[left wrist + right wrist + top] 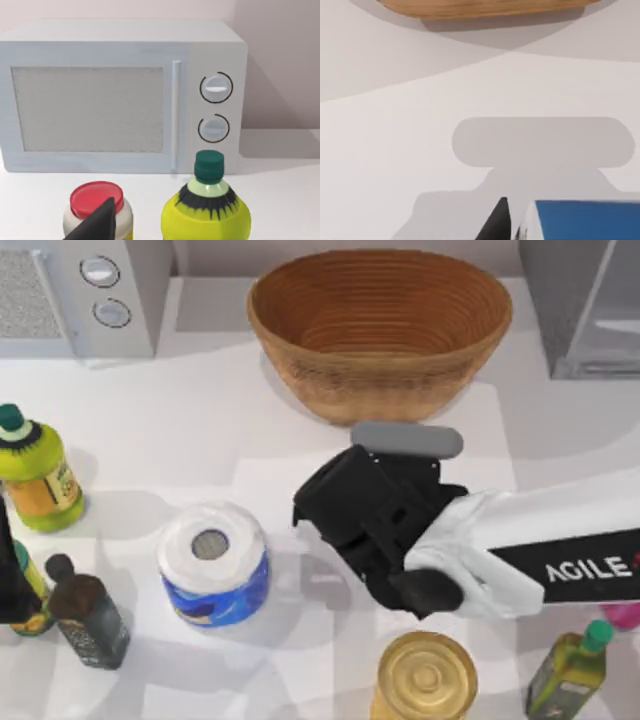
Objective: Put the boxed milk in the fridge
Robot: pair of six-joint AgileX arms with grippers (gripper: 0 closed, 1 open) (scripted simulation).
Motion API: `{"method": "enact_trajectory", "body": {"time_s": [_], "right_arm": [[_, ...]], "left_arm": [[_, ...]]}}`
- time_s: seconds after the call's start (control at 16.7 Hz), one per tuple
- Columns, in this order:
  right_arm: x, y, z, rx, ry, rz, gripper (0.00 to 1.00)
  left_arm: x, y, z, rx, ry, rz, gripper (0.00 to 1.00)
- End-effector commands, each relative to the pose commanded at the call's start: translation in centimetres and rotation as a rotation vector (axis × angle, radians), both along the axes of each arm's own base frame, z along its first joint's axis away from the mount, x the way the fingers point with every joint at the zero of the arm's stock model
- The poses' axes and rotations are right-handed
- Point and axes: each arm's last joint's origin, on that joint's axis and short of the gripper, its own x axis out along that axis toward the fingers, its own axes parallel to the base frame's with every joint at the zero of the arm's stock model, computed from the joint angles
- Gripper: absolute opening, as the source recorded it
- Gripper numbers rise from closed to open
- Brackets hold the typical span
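Boxed milk (pixel 585 219) shows as a blue-topped carton at the lower right of the right wrist view, just beside one dark finger (pixel 496 222) of the right gripper (pixel 345 525). From above, that gripper sits at the centre of the frame, below the woven basket (pixel 380 330), with the carton hidden beneath it. Whether the jaws have clamped the carton or stand released I cannot tell. The fridge (pixel 585 305) stands at the upper right corner of the top view. To do this step well, I judge the fingers should straddle the carton squarely and close firmly before lifting straight up, keeping clear of the paper roll (pixel 213 565) and the basket rim. The left arm is parked at the far left, facing the microwave (pixel 122 95).
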Motion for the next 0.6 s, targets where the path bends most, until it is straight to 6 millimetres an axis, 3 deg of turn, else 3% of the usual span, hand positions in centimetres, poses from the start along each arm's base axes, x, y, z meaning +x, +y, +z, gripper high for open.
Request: {"method": "enact_trajectory", "body": {"time_s": [0.18,0.6], "right_arm": [[0.4,0.1,4.0,0.006,0.004,-0.021,0.00],[-1.6,0.5,11.3,-0.039,0.053,0.085,0.00]], "left_arm": [[0.0,0.0,0.0,0.000,0.000,0.000,1.00],[0.0,0.0,0.0,0.000,0.000,0.000,1.00]]}}
